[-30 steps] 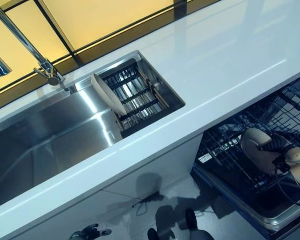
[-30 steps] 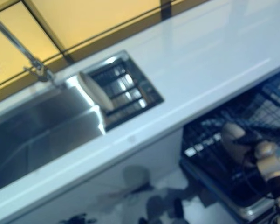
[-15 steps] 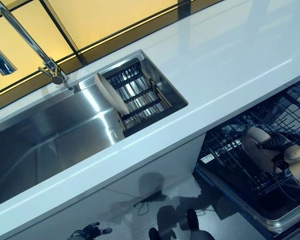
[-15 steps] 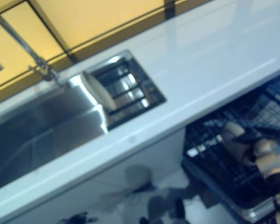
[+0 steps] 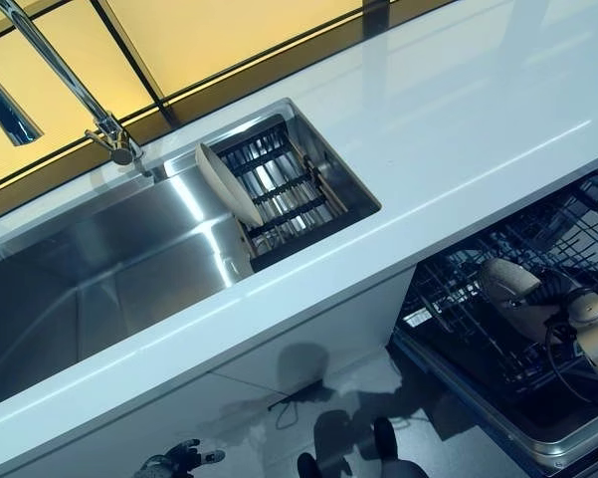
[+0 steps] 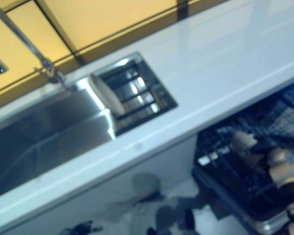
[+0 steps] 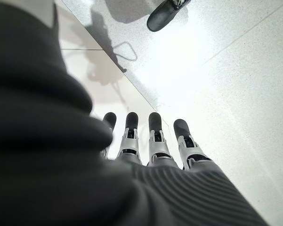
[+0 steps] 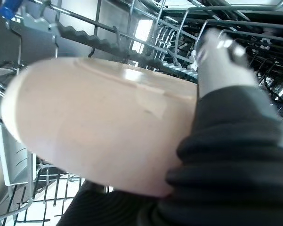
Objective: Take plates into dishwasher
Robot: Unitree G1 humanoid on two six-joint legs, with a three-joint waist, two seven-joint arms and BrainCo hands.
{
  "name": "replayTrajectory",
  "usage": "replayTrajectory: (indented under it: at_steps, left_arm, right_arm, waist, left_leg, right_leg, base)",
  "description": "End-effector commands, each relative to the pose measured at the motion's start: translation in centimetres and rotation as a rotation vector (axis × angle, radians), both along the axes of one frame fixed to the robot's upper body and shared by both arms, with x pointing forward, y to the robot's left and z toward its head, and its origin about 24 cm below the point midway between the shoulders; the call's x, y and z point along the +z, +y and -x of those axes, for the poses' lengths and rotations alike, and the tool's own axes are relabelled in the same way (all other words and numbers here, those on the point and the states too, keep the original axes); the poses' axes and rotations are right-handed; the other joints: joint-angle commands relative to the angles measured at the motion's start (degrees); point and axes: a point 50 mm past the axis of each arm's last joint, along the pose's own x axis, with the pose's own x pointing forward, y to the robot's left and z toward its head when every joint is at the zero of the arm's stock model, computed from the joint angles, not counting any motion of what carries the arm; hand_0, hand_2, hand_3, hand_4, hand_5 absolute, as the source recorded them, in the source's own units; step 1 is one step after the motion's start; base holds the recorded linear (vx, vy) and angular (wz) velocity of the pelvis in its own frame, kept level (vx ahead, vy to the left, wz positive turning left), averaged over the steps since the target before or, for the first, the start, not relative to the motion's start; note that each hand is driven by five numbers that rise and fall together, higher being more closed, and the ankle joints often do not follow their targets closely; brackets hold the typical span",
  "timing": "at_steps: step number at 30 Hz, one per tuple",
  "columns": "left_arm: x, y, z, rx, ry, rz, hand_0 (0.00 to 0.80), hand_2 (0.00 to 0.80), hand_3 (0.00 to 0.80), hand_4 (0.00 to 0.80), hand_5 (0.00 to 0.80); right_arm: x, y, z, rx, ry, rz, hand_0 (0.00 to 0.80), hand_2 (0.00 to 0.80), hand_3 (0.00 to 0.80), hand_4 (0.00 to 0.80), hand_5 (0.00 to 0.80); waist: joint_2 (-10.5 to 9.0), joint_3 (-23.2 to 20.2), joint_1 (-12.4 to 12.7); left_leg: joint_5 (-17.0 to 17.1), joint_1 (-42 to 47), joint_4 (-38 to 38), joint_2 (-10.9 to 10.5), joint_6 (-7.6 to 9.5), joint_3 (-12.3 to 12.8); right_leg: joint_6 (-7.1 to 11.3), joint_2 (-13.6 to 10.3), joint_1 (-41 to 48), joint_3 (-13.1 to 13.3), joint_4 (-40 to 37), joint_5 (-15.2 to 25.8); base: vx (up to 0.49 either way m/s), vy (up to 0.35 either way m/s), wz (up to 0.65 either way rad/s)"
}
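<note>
A beige plate is in the right hand, down among the dark wires of the dishwasher rack, under the edge of the white tabletop. In the same left eye view a second plate stands tilted on the drying rack inside the steel sink, below the faucet. The left hand shows low over the floor. In the left wrist view its fingers are straight and hold nothing. In the right wrist view the plate fills the frame, and the thumb of the right hand points up straight beside its right end, with rack wires behind.
</note>
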Motion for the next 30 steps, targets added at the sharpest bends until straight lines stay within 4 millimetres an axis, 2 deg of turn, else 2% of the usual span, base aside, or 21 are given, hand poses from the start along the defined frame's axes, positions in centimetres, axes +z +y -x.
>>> replayTrajectory:
  at_steps: [1,11,14,23,30]
  left_arm:
    - [0.0,1.4,0.7,-0.019,0.056,-0.055,0.0,0.0,0.0,0.0,0.0]
    - [0.2,2.4,1.0,0.007,0.067,-0.084,0.0,0.0,0.0,0.0,0.0]
    - [0.3,3.1,1.2,0.029,0.066,-0.104,0.0,0.0,0.0,0.0,0.0]
    - [0.6,5.0,2.4,0.096,0.089,-0.16,0.0,0.0,0.0,0.0,0.0]
    - [0.6,5.8,3.6,0.116,0.103,-0.18,0.0,0.0,0.0,0.0,0.0]
  right_arm:
    - [-0.1,0.0,-0.1,-0.011,0.034,0.019,0.0,0.0,0.0,0.0,0.0]
    - [1.0,-0.6,0.8,-0.016,0.045,0.003,0.0,0.0,0.0,0.0,0.0]
    - [2.3,-1.4,1.5,-0.023,0.048,-0.008,0.0,0.0,0.0,0.0,0.0]
    - [9.3,-4.2,4.6,-0.056,-0.043,0.003,0.0,0.0,0.0,0.0,0.0]
    - [12.1,-7.2,7.1,-0.19,-0.114,0.099,0.0,0.0,0.0,0.0,0.0]
  waist:
    - [-5.13,-1.84,0.7]
    - [-8.85,-2.68,-0.1]
    - [-10.74,-3.1,-0.52]
    - [-15.24,-4.97,-1.97]
    - [-17.23,-6.45,-1.34]
  left_leg:
    - [-4.7,1.37,-0.11,-0.96,1.22,-1.6]
    - [-5.13,2.33,-0.11,-0.02,1.4,-0.79]
    - [-5.4,2.81,-0.11,0.38,1.43,-0.59]
    - [-5.54,3.64,-0.11,0.77,1.47,-0.5]
    - [-5.55,4.0,-0.11,0.85,1.73,-1.16]
  right_leg:
    - [4.05,-2.15,3.39,-1.49,0.23,-6.06]
    - [4.03,-1.23,4.02,-0.42,0.23,-5.95]
    - [4.07,-0.76,4.37,0.2,0.23,-5.8]
    - [4.13,0.38,5.33,1.78,0.23,-5.52]
    - [4.16,1.02,6.22,1.89,0.23,-5.57]
  base:
    - [0.0,0.0,0.0]
    - [0.006,0.004,-0.01]
    - [0.028,0.021,-0.03]
    - [0.002,0.002,0.0]
    - [0.016,0.011,-0.06]
